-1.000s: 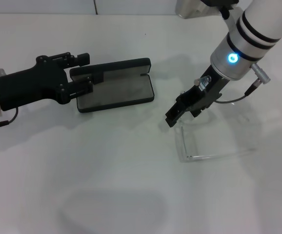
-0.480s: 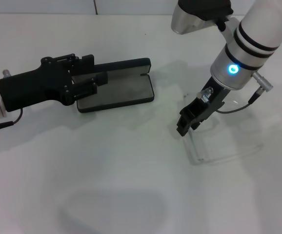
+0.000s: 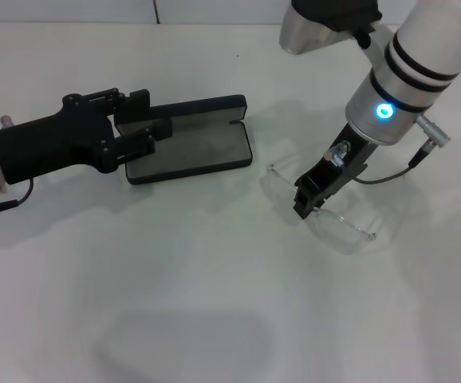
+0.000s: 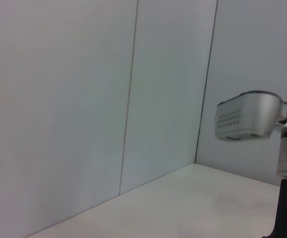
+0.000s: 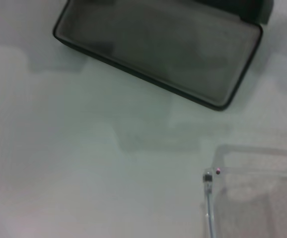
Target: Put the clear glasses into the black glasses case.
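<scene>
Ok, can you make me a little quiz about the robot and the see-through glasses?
1. True or false: the black glasses case is open.
2. Which hand is at the clear glasses? A) left hand B) right hand
3. Fill in: the left hand is at the ____ of the case.

Key:
1. True; its grey lining shows.
2. B; the right hand is at the glasses on the table.
3. End, on the robot's left side.

Lab-type test stn: bare white tabletop (image 3: pixel 214 303), plain panel walls (image 4: pixel 84 99) (no decor).
</scene>
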Robot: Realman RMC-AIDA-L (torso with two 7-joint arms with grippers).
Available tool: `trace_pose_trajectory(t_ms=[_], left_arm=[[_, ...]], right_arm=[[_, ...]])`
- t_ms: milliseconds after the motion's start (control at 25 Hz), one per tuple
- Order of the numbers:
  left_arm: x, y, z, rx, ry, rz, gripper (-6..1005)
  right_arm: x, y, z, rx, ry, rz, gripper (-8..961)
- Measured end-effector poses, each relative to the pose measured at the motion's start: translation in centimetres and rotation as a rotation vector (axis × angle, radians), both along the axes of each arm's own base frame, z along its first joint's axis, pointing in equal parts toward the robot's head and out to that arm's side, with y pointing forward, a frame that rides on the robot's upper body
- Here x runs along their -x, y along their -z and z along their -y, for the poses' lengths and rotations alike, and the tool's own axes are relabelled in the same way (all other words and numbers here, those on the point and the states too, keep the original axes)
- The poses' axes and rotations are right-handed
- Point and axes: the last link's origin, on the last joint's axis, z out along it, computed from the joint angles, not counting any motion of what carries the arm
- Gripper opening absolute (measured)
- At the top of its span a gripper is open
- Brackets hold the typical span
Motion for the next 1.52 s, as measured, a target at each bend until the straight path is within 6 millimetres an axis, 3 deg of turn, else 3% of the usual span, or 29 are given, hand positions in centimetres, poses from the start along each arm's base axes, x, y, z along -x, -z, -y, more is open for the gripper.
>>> trace_pose_trajectory(t_ms=[280, 680, 920, 1040, 1240, 1520], left_arm=[[0.1, -0.2, 0.1, -0.003, -0.004, 0.005, 581], [0.0, -1.1, 0.1, -0.043, -0.008, 0.055, 578], [-0.7, -2.2, -0.3, -0.092, -0.012, 0.145, 576], [-1.4, -2.7, -0.5, -0.097, 0.002, 0.193, 576], [-1.7, -3.2, -0.5, -0.097, 0.012, 0.204, 574], [-1.5, -3.3, -0.3, -0.099, 0.004, 0.205, 573]], right_arm=[[0.6, -1.4, 0.5, -0.005, -0.04, -0.06, 148], [1.4, -6.7, 0.8, -0.147, -0.127, -0.24, 91], [1.3, -9.8, 2.3, -0.169, -0.238, -0.514, 55], [0.3, -10.8, 2.7, -0.204, -0.274, -0.637, 31], [-1.9, -11.2, 2.4, -0.265, -0.238, -0.638, 3], [-1.4, -10.5, 1.5, -0.215, -0.205, -0.608, 30]])
